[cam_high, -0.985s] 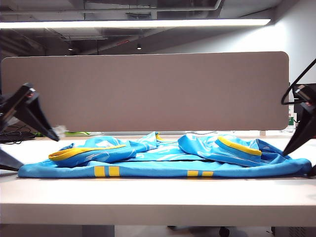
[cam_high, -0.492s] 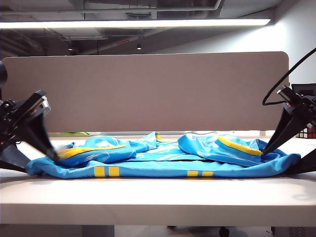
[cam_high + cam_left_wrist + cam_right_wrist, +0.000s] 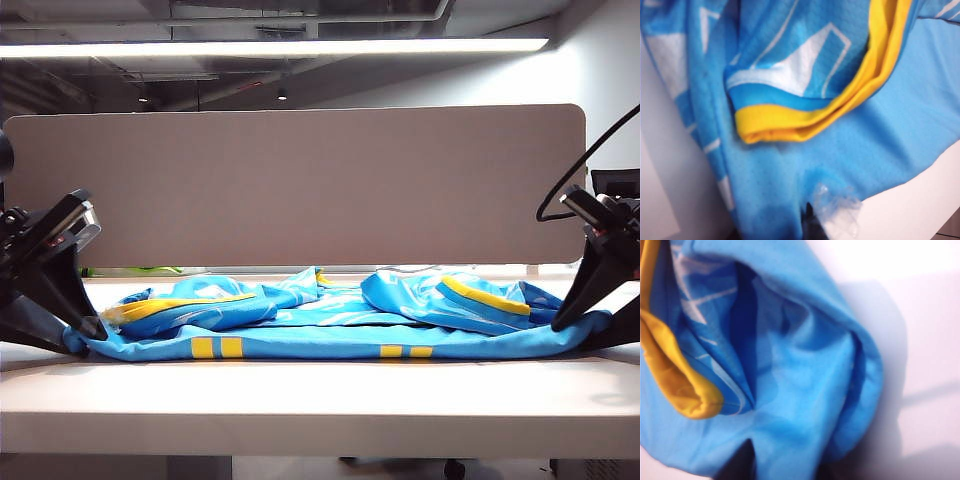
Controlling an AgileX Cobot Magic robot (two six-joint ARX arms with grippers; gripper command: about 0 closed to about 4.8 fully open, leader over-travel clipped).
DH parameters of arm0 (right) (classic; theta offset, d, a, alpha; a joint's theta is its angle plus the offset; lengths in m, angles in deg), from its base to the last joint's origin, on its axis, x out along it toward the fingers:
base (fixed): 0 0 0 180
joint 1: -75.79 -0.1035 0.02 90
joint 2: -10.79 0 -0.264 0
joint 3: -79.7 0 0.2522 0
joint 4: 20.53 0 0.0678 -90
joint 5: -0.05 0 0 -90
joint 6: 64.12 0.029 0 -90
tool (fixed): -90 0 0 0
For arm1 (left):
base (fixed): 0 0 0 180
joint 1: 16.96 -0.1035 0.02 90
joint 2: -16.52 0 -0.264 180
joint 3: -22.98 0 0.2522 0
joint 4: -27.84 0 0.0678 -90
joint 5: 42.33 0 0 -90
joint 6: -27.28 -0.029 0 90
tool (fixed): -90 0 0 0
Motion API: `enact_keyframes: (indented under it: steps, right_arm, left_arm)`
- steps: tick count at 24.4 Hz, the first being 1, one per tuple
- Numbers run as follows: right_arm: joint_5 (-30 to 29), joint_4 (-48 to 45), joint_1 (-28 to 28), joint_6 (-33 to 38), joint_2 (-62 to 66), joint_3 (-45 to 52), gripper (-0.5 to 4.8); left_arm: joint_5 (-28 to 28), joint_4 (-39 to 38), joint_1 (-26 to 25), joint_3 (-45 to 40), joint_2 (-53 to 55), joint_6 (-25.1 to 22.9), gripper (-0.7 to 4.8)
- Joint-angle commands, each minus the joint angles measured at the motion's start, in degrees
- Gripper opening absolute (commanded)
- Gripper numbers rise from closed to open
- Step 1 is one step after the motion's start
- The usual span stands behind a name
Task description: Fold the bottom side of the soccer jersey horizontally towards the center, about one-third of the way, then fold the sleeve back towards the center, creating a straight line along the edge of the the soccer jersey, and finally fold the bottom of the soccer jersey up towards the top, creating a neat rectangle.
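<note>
The soccer jersey (image 3: 330,325) lies spread across the white table (image 3: 320,400), its near long edge with the short yellow bars facing us and both yellow-trimmed sleeves lying folded on top.

At nine o'clock of the shirt, our left gripper (image 3: 85,335) sits low at the end of the near edge. In its wrist view blue cloth bunches right at the fingertips (image 3: 835,212), so we read the jaws as narrow and still closing on the jersey's corner, just beside the yellow sleeve cuff (image 3: 790,127).

At three o'clock, our right gripper (image 3: 575,330) is down at the other end. Its wrist view shows cloth gathered around the dark fingers (image 3: 742,460), so it looks to be at work on cloth, though we cannot tell how firm any hold is.

We judge the step in hand to be the fold of this near edge toward the centre. To do it well, we should have both corners firmly pinched, lift evenly, keep the edge taut between us, and carry it over without dragging the sleeves.
</note>
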Motion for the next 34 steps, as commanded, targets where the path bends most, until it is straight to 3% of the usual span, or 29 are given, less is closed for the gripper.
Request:
enact_keyframes:
  steps: [1, 5, 10, 14, 19, 22, 28, 32, 34]
  right_arm:
    - [1.7, 0.0, 0.0, 0.2, 0.3, 0.3, -0.12]
    - [1.6, 0.6, 0.0, -0.3, -0.2, 0.3, -0.07]
    - [0.8, 9.2, 0.0, -4.4, -8.9, 0.5, -0.07]
    - [0.3, 18.0, -0.1, -6.6, -21.0, 2.5, -0.07]
    - [-0.6, 26.9, -0.1, -6.8, -36.0, 5.6, -0.07]
    - [-0.8, 30.9, -0.7, -6.3, -45.7, 6.0, -0.07]
    - [3.1, 28.3, -0.7, -0.9, -57.9, 5.8, -0.07]
    - [3.1, 21.9, -0.7, -0.3, -52.9, 5.7, -0.07]
    - [3.3, 14.4, -0.7, -0.1, -44.8, 4.8, -0.07]
  left_arm:
    - [3.7, -1.0, 0.1, -0.6, 0.6, -0.3, -0.01]
    - [3.5, -1.6, 0.0, -0.6, 0.5, -0.4, -0.05]
    - [3.5, -10.1, 0.0, -0.6, -6.0, -2.4, -0.05]
    - [4.3, -19.2, 0.3, -0.6, -17.2, -2.5, -0.05]
    - [10.5, -27.7, 2.8, -1.0, -29.8, -2.4, -0.05]
    - [12.1, -30.5, 5.5, -1.9, -37.1, 0.1, -0.05]
    - [17.8, -24.5, 9.3, -2.7, -44.7, 4.9, -0.05]
    - [16.1, -14.0, 9.3, -2.4, -40.5, 6.5, -0.05]
    - [14.8, -8.1, 9.3, -0.6, -34.8, 6.4, -0.05]
